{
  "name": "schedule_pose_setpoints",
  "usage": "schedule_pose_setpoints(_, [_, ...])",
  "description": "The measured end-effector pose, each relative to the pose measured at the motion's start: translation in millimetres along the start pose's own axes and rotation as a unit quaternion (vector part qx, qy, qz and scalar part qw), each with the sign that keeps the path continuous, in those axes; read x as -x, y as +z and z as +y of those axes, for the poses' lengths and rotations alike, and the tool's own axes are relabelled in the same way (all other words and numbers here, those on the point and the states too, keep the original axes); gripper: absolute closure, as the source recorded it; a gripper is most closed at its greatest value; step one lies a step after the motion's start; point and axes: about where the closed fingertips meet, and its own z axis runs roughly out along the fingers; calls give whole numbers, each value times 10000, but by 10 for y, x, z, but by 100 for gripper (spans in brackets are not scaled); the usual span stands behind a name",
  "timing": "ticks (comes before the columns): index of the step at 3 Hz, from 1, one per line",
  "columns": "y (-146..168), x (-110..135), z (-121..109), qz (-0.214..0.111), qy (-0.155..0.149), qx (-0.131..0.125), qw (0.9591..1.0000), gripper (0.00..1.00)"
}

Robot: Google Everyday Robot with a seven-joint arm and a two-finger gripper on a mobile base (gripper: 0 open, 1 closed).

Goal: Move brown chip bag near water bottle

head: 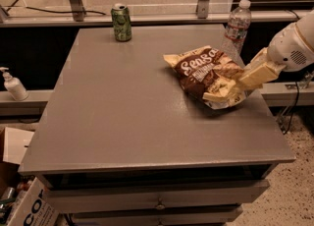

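Observation:
The brown chip bag, cream-yellow with a dark brown "Sea Salt" front, lies tilted near the table's right edge. Its upper corner reaches close to the water bottle, a clear ribbed bottle with a white cap standing at the table's back right. My gripper comes in from the right on a cream arm and is opening at the bag's lower right end, releasing it at or just above the table top.
A green drink can stands at the back left of the grey table. A white pump bottle stands on a ledge to the left. Cardboard boxes sit on the floor at lower left. Drawers are below the table front.

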Motion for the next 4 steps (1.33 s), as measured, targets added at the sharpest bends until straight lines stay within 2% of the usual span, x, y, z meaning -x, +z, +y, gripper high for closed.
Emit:
schedule_pose_setpoints(3, [12, -13, 53, 61, -1, 66, 10000, 12])
schedule_pose_setpoints(4, [-26, -30, 64, 83, 12, 43, 10000, 0])
